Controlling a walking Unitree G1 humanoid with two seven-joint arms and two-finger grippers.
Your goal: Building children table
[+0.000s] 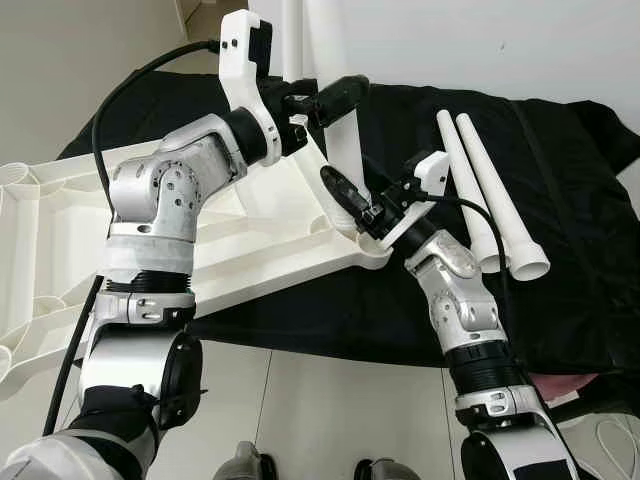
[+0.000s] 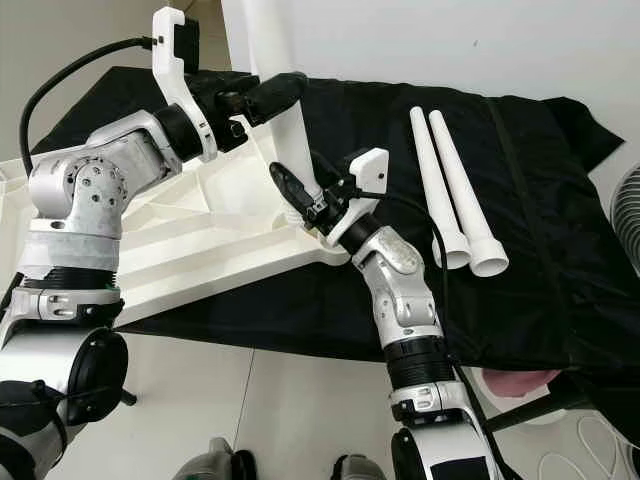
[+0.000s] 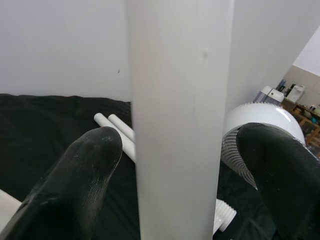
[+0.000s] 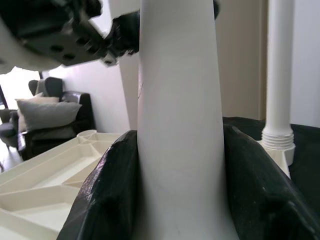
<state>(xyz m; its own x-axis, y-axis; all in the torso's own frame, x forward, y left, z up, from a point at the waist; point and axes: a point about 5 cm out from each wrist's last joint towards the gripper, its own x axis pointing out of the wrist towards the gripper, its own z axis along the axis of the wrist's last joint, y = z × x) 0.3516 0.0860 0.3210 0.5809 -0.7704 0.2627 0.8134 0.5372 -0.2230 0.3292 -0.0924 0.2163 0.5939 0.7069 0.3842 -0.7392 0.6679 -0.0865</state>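
White table top (image 1: 270,240) lies upside down w/ ribbed underside up, its near corner resting on a black cloth (image 1: 560,250) that covers the work surface; the rest of the top hangs off the cloth's edge toward the robot's left, over pale floor (image 1: 330,400). A white leg (image 2: 285,130) stands upright in the corner socket right at the top's edge. Right gripper (image 1: 352,205) is low on the leg, just above the socket, both black fingers (image 4: 107,200) pressed against the leg's sides in the right wrist view, so it's clamped on. Left gripper (image 1: 330,98) is higher up on the same leg; in the left wrist view the fingers (image 3: 80,180) sit either side w/ visible gaps to the leg, so partly open, not squeezing. Another leg (image 4: 279,75) already stands screwed into a far corner. Two spare legs (image 2: 455,190) lie side by side on the cloth to the robot's right, touching each other, wide ends toward the robot, well apart from both arms. Open cloth btw them and the right arm. A white fan (image 3: 260,125) sits behind, near the cloth's far right edge.
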